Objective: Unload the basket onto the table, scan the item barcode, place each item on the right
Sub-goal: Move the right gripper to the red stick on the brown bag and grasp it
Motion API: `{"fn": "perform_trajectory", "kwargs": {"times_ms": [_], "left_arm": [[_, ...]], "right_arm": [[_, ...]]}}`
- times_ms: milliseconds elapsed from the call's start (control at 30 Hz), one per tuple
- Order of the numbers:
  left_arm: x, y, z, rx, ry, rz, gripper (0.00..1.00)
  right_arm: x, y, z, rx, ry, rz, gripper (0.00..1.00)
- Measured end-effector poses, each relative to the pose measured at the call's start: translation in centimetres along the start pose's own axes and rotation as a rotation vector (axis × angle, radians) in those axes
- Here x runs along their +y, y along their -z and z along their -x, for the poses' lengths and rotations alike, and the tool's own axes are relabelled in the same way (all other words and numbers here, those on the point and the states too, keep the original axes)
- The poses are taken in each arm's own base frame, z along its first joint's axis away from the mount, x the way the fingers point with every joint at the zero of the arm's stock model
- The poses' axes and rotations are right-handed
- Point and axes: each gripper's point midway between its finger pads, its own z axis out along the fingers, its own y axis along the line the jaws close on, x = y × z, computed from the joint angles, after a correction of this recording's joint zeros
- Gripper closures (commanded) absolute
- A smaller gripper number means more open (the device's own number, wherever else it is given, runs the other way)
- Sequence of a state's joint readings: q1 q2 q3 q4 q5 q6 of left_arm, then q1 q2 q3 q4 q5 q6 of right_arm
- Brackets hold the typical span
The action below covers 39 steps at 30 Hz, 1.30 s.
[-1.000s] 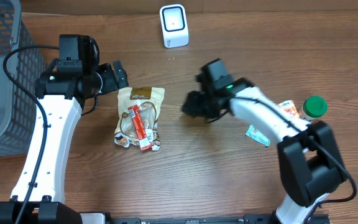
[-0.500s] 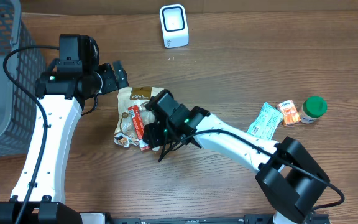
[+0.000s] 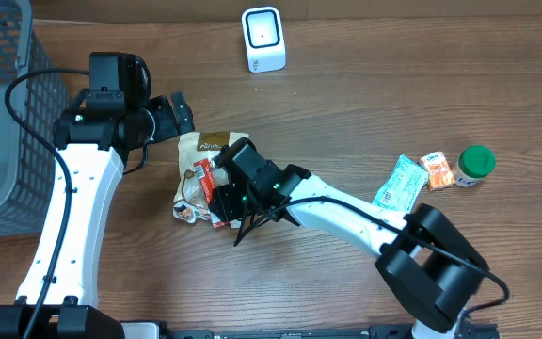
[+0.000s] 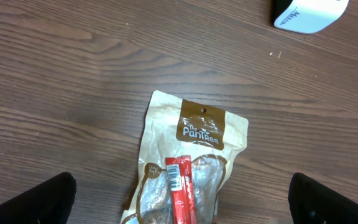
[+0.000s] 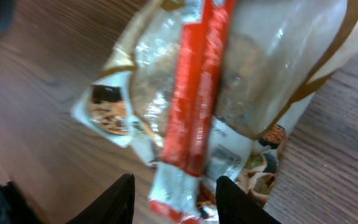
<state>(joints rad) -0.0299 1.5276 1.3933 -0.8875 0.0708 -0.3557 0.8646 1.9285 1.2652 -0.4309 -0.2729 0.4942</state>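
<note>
Red stick pack point(image 5: 194, 106) tip between spread right end effector point(image 5: 174, 196) fingers point(image 5: 120, 200)

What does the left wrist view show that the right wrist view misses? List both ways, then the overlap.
Left wrist only: the white box-shaped scanner, plus the brown label atop the tan plastic snack bag. Right wrist only: the bag's printed bottom edge and the open right gripper straddling one end of the long red stick packet. Both: the bag, the red packet, the brown wooden table.
</note>
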Motion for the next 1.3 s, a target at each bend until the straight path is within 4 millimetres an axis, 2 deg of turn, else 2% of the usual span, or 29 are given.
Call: {"fn": "perform_trajectory", "kwargs": {"times_ms": [133, 300, 433, 700, 900, 1033, 1300], "left_arm": [[0.0, 0.0, 0.0, 0.000, 0.000, 0.000, 0.00], [0.0, 0.0, 0.0, 0.000, 0.000, 0.000, 0.00], [0.0, 0.0, 0.0, 0.000, 0.000, 0.000, 0.00], [0.0, 0.0, 0.0, 0.000, 0.000, 0.000, 0.00], [0.0, 0.0, 0.0, 0.000, 0.000, 0.000, 0.00], [0.0, 0.0, 0.0, 0.000, 0.000, 0.000, 0.00], [0.0, 0.0, 0.0, 0.000, 0.000, 0.000, 0.00]], "right_arm": [[-0.8, -1.5, -0.7, 0.031, -0.010, -0.008, 0.57], [-0.5, -1.7, -0.7, 0.036, -0.012, 0.012, 0.61], [-0.6, -2.0, -1.0, 0.047, -0.031, 0.012, 0.76], [-0.6, -2.1, -1.0, 0.052, -0.040, 0.013, 0.96], [-1.0, -1.8, -0.7, 0.055, -0.059, 0.029, 0.96], [-2.4, -0.8, -0.3, 0.062, -0.095, 0.011, 0.96], [-3.5, -0.1, -1.3, 0.120, -0.085, 0.005, 0.96]]}}
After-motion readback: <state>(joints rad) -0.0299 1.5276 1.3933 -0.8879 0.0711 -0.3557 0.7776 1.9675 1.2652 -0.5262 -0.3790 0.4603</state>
